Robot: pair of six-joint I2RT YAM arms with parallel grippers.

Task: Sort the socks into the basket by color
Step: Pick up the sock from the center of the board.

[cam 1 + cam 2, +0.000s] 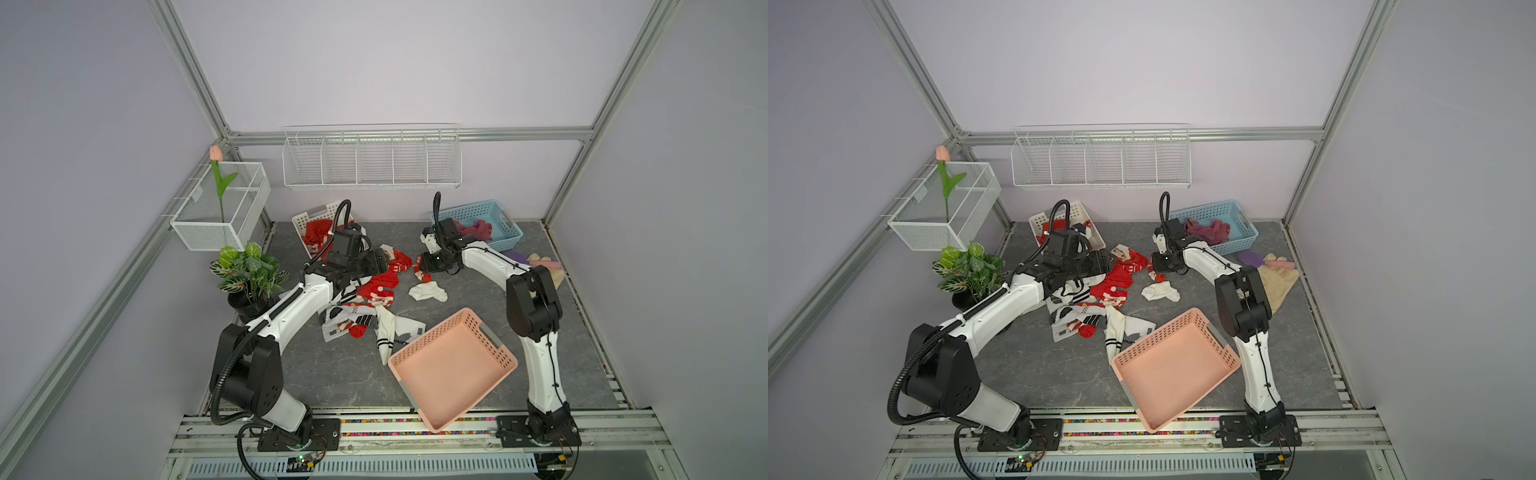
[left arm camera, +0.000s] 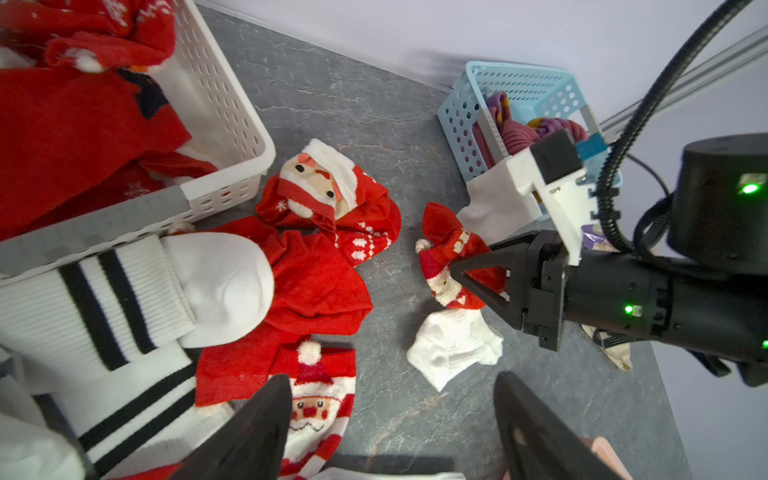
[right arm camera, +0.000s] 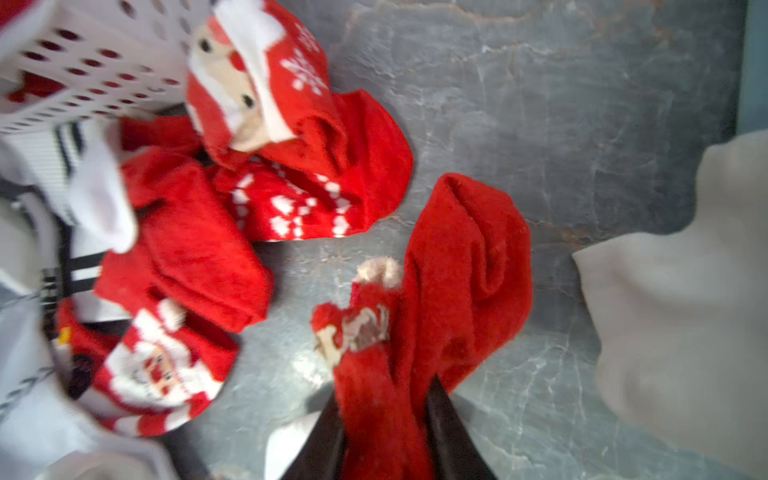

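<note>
Two jaws grip one sock. In both top views the right gripper (image 1: 420, 266) is low on the mat, on a red Santa sock (image 1: 417, 272) just beside the sock pile (image 1: 376, 297).

Left wrist view: the left gripper (image 2: 390, 419) is spread wide and empty above the pile.

Right wrist view: red fabric is bunched between the closed jaws. Advisable: lift vertically, clear of the small white sock (image 2: 453, 349), then carry it to the white basket (image 1: 318, 209) holding reds.
</note>
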